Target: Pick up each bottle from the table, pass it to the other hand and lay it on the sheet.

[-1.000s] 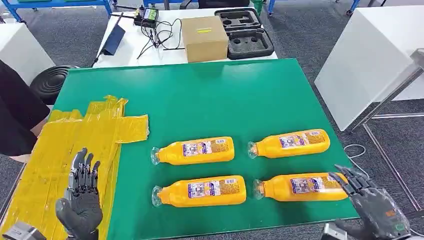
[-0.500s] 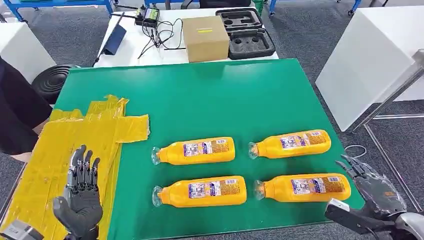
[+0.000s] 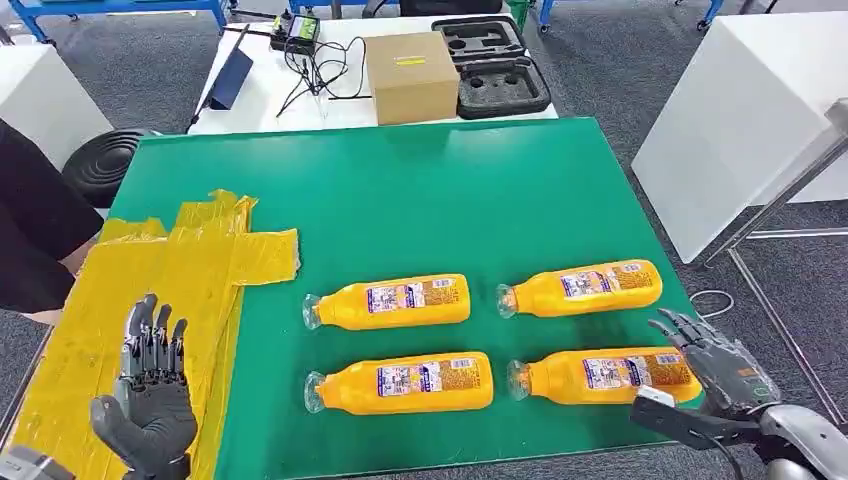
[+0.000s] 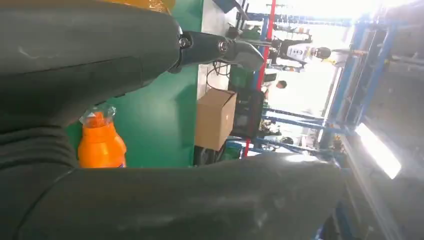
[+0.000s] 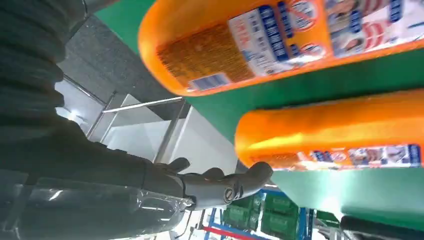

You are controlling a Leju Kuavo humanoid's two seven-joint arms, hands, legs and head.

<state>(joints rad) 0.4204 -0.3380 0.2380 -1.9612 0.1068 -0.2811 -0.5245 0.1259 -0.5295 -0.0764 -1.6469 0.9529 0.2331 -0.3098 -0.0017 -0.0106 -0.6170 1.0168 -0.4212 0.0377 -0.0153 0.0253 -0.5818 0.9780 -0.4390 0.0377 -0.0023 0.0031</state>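
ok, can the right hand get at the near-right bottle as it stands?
Probably yes. The right hand is open at the base end of the near-right bottle, fingers spread beside it, nothing between them. The far-right bottle lies apart with green table showing between.

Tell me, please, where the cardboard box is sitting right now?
In the head view the cardboard box stands on the white table beyond the green table's far edge, between tangled cables and a black foam tray.
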